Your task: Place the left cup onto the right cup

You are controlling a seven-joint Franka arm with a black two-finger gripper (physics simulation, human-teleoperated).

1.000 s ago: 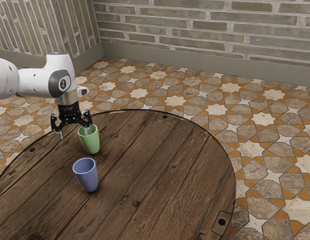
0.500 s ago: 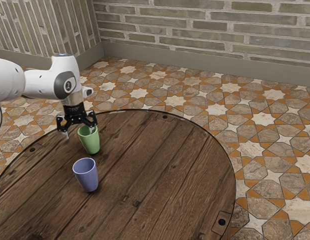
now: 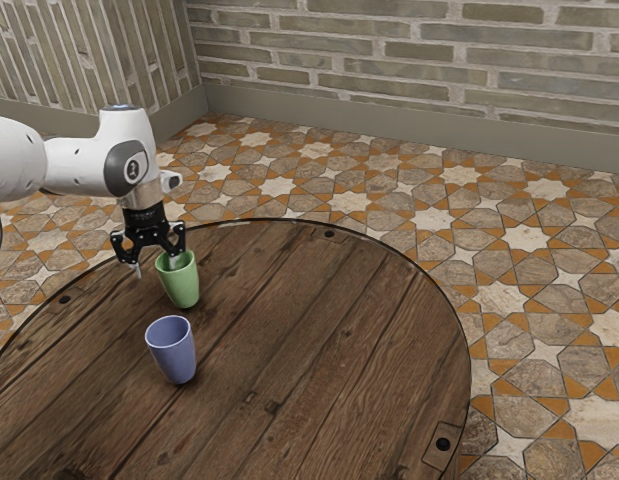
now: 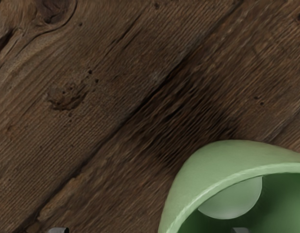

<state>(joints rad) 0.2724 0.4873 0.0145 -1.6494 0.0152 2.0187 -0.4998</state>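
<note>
A green cup (image 3: 179,281) stands upright on the round wooden table (image 3: 319,350), with a lavender-blue cup (image 3: 172,348) just in front of it, nearer the camera. My gripper (image 3: 152,258) hangs at the green cup's rim, open. One finger dips inside the cup's mouth and the other stays outside its wall on the exterior view's left. In the wrist view the green cup (image 4: 237,184) has its rim and inside right under the hand, with dark wood planks beyond it.
The table's curved edge (image 3: 429,300) runs along the exterior view's right, above a patterned tile floor (image 3: 529,230). Brick walls stand behind. Bare wood stretches to the right of both cups.
My hand has shifted slightly toward the green cup and sunk a little, so its fingers now straddle the cup's wall. Neither cup has moved.
</note>
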